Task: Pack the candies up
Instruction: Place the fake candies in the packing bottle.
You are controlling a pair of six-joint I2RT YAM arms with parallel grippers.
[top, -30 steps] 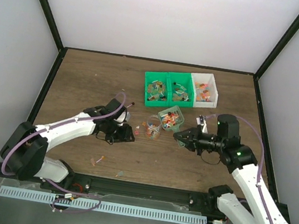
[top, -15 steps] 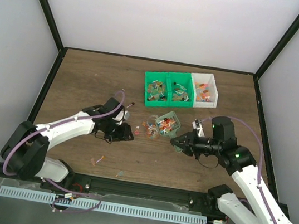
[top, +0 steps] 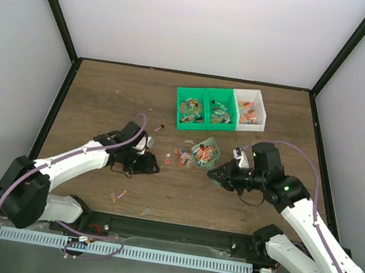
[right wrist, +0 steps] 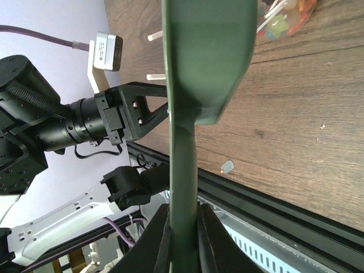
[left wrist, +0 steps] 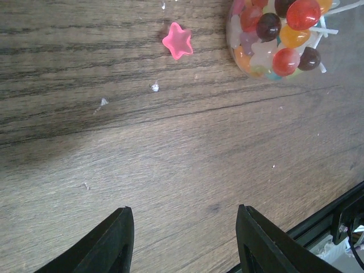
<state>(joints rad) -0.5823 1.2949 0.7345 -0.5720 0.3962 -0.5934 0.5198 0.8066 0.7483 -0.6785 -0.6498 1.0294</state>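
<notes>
Candies (left wrist: 287, 37) are round, glossy balls: red, orange, brown.

Free room left, crowded centre.
Bare brown wooden bench (top: 102, 97) far left; clear candy-filled jar (top: 184, 158), green plastic scoop (top: 206, 151) blocking middle.

Soft, even light fills the overhead view, with faint shadows on the counter (top: 105, 104). A dim band crosses the left wrist view. The close green scoop (right wrist: 196, 68) looks dull and shaded.

Matt wood-grain table (left wrist: 170, 170), glossy candies (left wrist: 284, 60), plastic scoop (right wrist: 205, 51).
</notes>
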